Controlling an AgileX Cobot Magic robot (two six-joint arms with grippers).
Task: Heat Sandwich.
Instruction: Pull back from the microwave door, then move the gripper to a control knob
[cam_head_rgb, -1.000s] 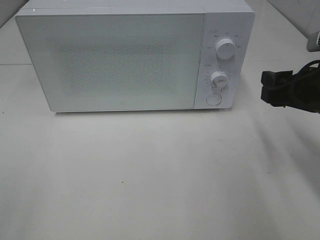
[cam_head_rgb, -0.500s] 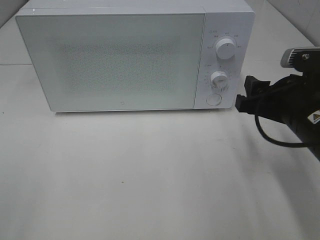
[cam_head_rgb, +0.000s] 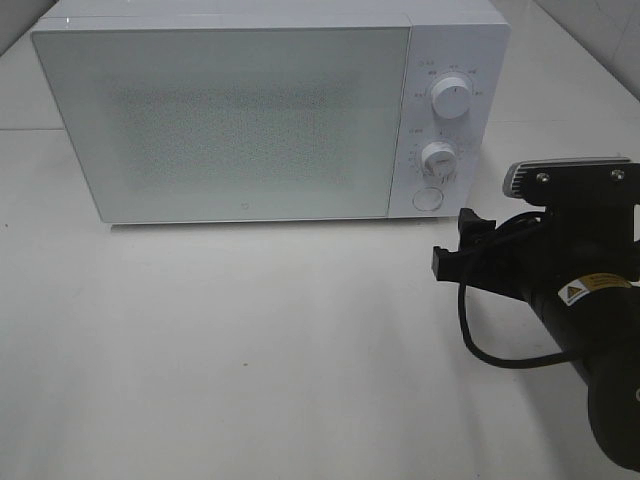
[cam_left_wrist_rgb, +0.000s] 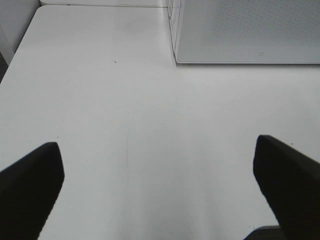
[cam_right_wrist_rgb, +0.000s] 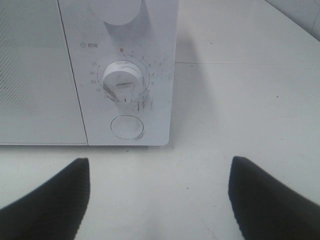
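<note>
1. Although the left arm falls outside the high view, its wrist camera shows the left pincer (cam_left_wrist_rgb: 157, 142) spread wide. Its dark fingers (cam_left_wrist_rgb: 30, 190) are well apart over the white surface (cam_left_wrist_rgb: 125, 100) and pinch nothing. A front corner of the microwave (cam_left_wrist_rgb: 240, 30) lies ahead of it.
2. From where I stand, the white microwave (cam_head_rgb: 220, 120) sits toward the back of the surface (cam_head_rgb: 250, 340). Its door (cam_head_rgb: 230, 125) is shut, and the speckled, frosted front hides the inside.
3. I cannot tell where the sandwich is; no view shows it.
4. Right of the door runs the control strip, with the upper dial (cam_head_rgb: 452, 100) above the lower dial (cam_head_rgb: 438, 155) and the round button (cam_head_rgb: 428, 198) at the foot.
5. Just in front of that strip's lower right corner, and apart from it, is the right pincer (cam_head_rgb: 452, 240). It points toward the microwave with its fingers spread and nothing between them.
6. The right wrist camera looks past the open right pincer (cam_right_wrist_rgb: 159, 160) at the lower dial (cam_right_wrist_rgb: 122, 82) and the round button (cam_right_wrist_rgb: 126, 127).
7. A black cable (cam_head_rgb: 480, 345) loops under the right arm, and a grey wrist camera (cam_head_rgb: 565, 172) rides on top.
</note>
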